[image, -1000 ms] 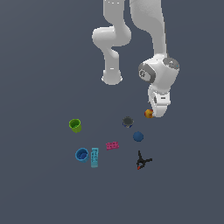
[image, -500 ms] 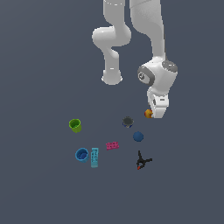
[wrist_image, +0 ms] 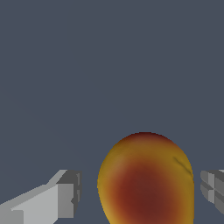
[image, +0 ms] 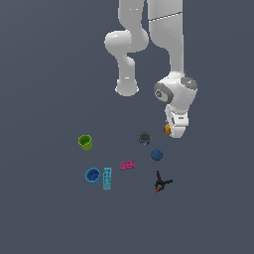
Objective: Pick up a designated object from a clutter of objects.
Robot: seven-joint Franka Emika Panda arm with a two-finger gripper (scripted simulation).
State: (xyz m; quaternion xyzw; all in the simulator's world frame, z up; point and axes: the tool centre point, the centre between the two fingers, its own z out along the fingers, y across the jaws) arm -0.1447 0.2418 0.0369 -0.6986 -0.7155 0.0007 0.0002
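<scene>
The orange-yellow fruit (wrist_image: 146,175) with a reddish patch fills the lower part of the wrist view, between my two grey fingers (wrist_image: 65,199). A small gap shows on each side of it. In the exterior view the fruit (image: 167,129) peeks out beside my gripper (image: 176,131), which is low over it. My gripper (wrist_image: 141,190) is open around the fruit. The rest of the clutter lies towards the exterior view's left and front: dark round piece (image: 145,138), blue ball (image: 157,155), black-red clamp (image: 160,183), pink brick (image: 127,165).
A green cup (image: 85,142), a blue cup (image: 93,175) and a cyan bar (image: 107,178) lie further to the exterior view's left. The white arm base (image: 127,87) stands behind the fruit.
The hand has come down slightly over the fruit. The other objects have not moved.
</scene>
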